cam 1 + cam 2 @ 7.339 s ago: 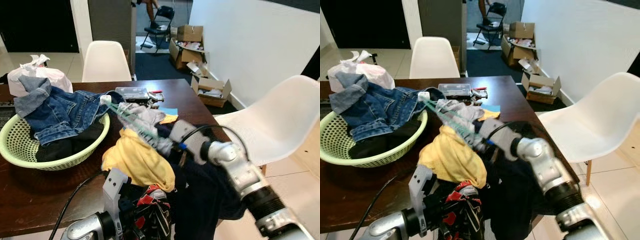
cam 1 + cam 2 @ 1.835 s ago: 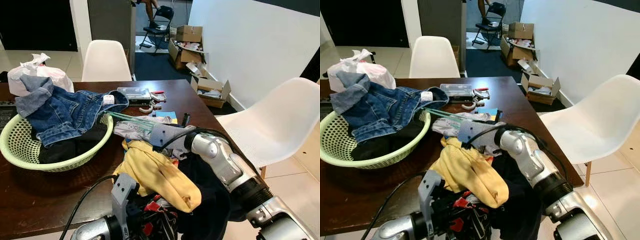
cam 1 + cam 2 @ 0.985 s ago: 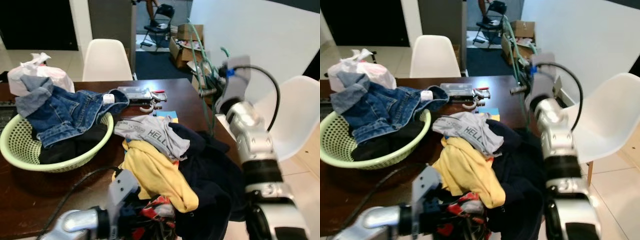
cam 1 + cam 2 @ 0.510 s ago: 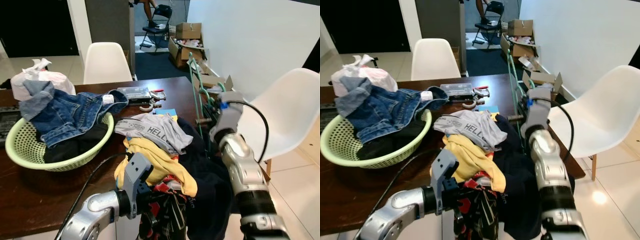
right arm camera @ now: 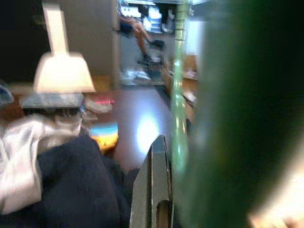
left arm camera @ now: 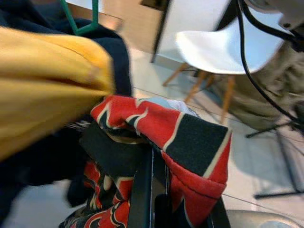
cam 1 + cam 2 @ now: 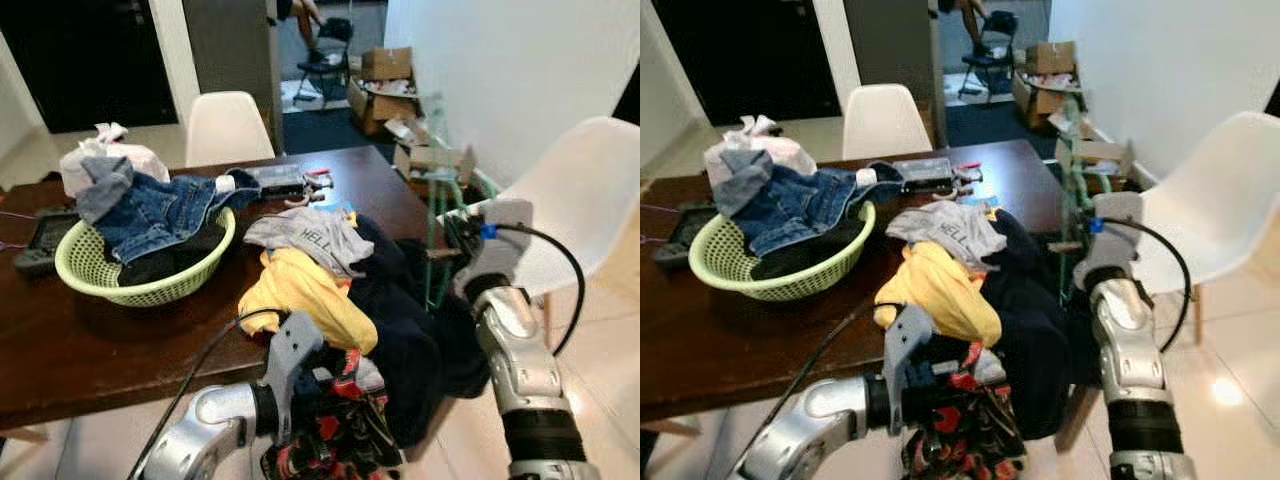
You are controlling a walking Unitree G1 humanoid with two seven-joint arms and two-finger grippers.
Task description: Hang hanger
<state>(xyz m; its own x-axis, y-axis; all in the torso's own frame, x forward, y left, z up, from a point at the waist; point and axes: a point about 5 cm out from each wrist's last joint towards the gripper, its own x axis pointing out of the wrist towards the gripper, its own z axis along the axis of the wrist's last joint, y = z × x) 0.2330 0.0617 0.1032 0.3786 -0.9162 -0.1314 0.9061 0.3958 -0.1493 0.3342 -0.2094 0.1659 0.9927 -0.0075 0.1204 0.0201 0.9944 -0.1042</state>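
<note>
A green plastic hanger (image 7: 433, 270) stands upright at the table's right edge, beside the dark navy garment (image 7: 400, 320). My right gripper (image 7: 447, 235) is shut on the hanger; in the right wrist view its green bar (image 5: 178, 95) runs close beside one finger (image 5: 154, 190). Low at the table's near edge, my left gripper (image 7: 335, 400) is shut on a red and black garment (image 6: 180, 137) that hangs below the tabletop. The fingertips are buried in the cloth.
The dark wooden table (image 7: 90, 350) carries a green basket (image 7: 150, 290) with jeans (image 7: 150, 215), plus a yellow garment (image 7: 300, 290) and a grey tee (image 7: 310, 230). A white chair (image 7: 570, 190) stands close on the right, another (image 7: 225, 130) behind the table. Cardboard boxes (image 7: 380, 65) sit further back.
The camera has pulled back and risen. My right gripper has raised the hanger at the table's right edge. The red and black garment in my left gripper now hangs below the table edge.
</note>
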